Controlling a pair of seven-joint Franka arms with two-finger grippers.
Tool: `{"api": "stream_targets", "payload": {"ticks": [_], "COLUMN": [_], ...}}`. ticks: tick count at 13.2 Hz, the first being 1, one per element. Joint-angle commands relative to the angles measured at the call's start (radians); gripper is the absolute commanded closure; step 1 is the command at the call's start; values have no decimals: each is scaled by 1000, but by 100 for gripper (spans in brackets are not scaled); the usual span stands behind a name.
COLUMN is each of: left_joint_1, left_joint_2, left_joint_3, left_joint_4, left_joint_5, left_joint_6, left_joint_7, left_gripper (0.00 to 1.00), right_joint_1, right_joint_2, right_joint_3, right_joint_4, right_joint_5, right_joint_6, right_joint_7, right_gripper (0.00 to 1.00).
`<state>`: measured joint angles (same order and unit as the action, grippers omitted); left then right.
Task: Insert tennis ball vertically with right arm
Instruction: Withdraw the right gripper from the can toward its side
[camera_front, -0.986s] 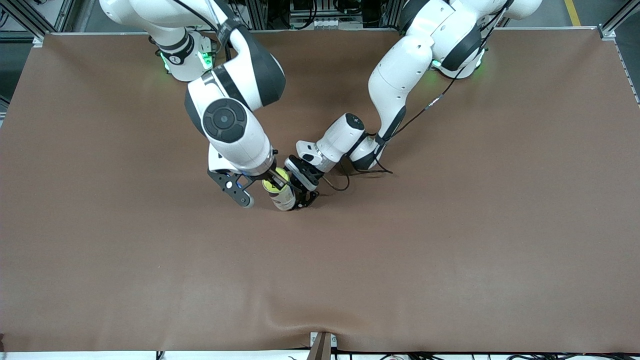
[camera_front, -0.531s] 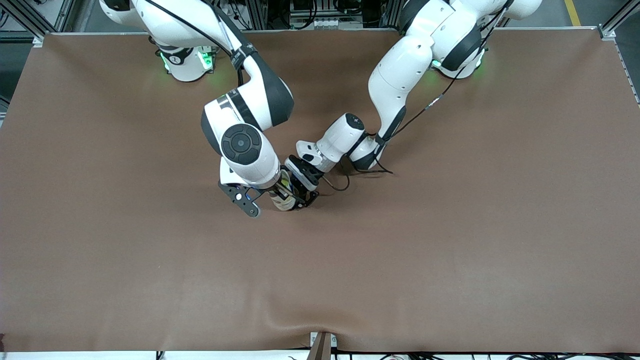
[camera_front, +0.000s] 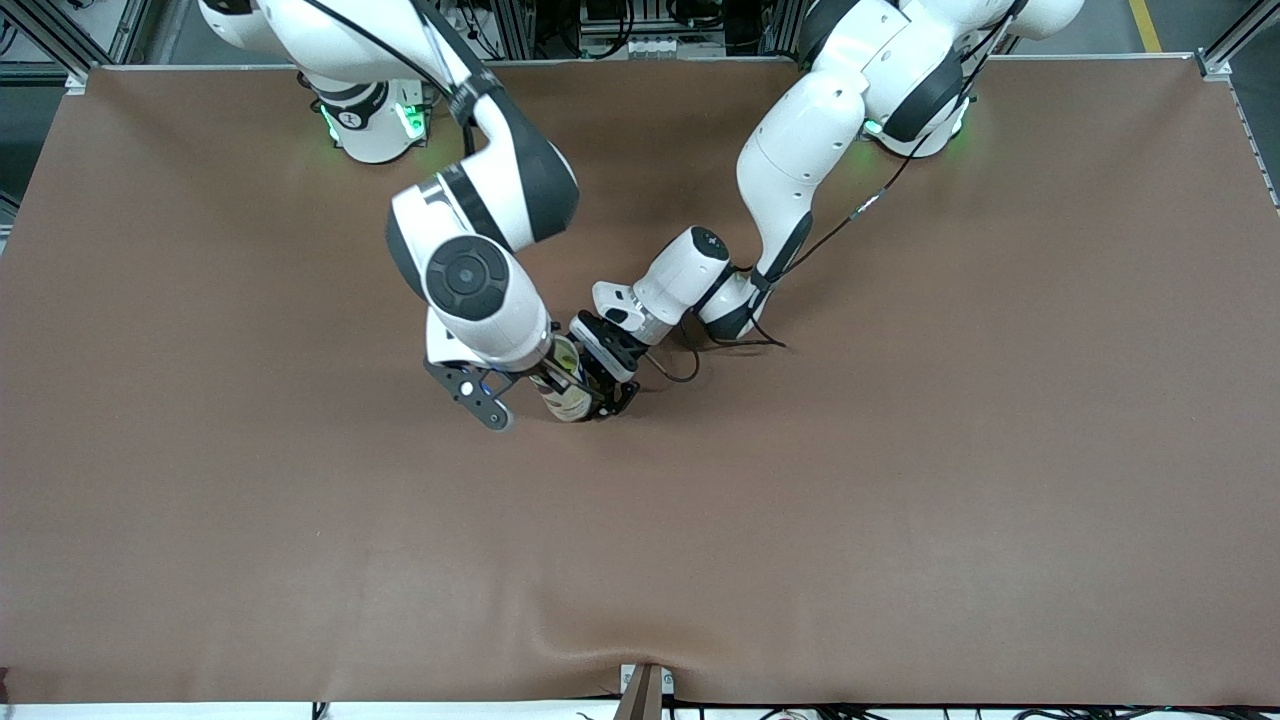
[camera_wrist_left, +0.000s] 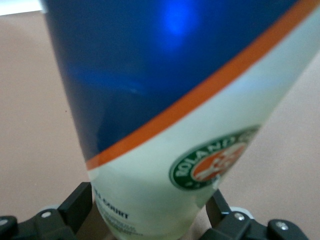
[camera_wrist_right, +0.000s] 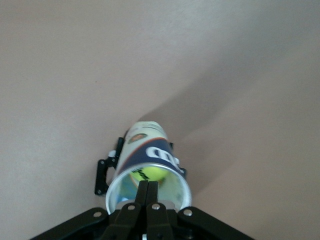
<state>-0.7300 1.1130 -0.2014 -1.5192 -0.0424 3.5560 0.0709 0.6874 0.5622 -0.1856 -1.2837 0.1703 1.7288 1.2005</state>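
Right gripper (camera_wrist_right: 149, 192), fingers pressed together, hangs at the tennis-ball can's (camera_wrist_right: 148, 156) open rim over the tennis ball (camera_wrist_right: 148, 173) inside, while the left gripper (camera_front: 598, 392) brackets the can's base with jaws spread, bare table (camera_front: 900, 480) from three round to nine o'clock.

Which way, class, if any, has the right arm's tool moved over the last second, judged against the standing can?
Yes. The right tool, shut, moved slightly down at the can's mouth.
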Motion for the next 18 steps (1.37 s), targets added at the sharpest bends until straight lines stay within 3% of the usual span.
{"api": "stream_targets", "payload": {"ticks": [1,4,8,12,15,16,18], "left_joint_1": [-8,0,1,15,29,30,40], "left_joint_2": [-74,-145,-162,-215,-289,-314,-363], "left_joint_3": [13,13,13,13,13,14,22], "left_joint_4": [-45,-87,-107,-186,-236,-246,-260], "left_joint_5": [-34,-34,-34,-33,-33,-33,-33], "left_joint_6": [-66,-160,-175,-186,-284,-325,-422], "left_joint_7": [-2,-6,-10,-8,-10,-10,-10], "left_gripper": [0,0,0,0,0,0,0], "right_joint_1": [-63,-176,-389,-547,-587,-603,-612], "right_joint_2": [-111,-206,-304,-347,-346,-344,-341], "right_joint_3": [8,5,3,5,8,8,8], "right_joint_4": [-11,-9,-9,-8,-8,-8,-6], "right_joint_5": [-6,-8,-20,-124,-196,-190,-183], "right_joint_6": [-78,-204,-333,-348,-345,-341,-327], "right_joint_7": [-85,-249,-545,-832,-1010,-1022,-1027], "right_gripper": [100,100,100,100,100,1,0]}}
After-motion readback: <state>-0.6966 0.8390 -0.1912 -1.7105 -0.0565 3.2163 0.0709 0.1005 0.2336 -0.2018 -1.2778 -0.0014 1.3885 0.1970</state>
